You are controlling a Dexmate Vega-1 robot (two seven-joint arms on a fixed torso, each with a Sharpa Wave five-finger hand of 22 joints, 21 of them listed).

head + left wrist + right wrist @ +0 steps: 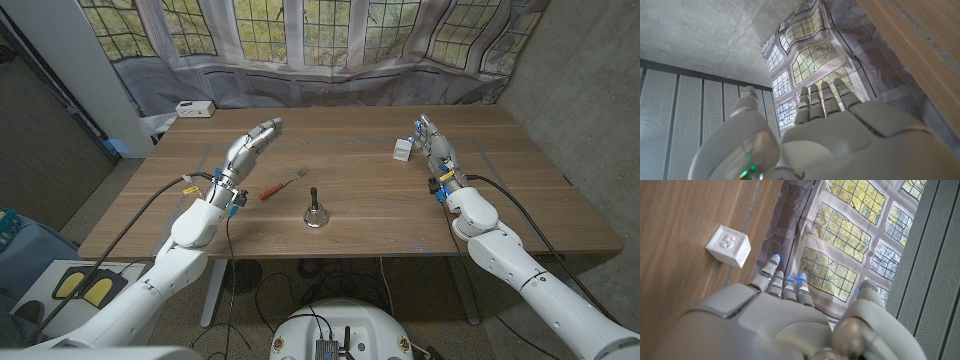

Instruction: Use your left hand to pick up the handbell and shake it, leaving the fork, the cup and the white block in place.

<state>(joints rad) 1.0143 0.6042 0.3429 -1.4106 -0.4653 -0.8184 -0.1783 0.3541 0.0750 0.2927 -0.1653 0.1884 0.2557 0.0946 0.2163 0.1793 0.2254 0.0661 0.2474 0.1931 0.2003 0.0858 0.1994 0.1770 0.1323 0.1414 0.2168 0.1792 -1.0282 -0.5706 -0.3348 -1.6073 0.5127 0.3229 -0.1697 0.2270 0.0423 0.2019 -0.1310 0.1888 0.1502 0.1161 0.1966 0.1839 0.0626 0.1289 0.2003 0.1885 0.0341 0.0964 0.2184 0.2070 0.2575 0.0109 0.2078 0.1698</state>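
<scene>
The handbell (314,212), dark handle over a silver bowl, stands upright near the table's front middle. A fork with a red handle (282,186) lies just to its left and behind it. My left hand (250,150) stands with fingers stretched out together, left of the fork and apart from the bell, holding nothing; its palm side shows in the lower part of the left wrist view. The white block (402,150) with a "5" (729,245) sits at the back right, close beside my right hand (434,145), which is open with straight fingers (785,287) and empty.
A small white box (195,108) lies at the table's back left corner. Behind the table (350,240) hangs a curtain printed with windows (330,40). Cables hang below the front edge.
</scene>
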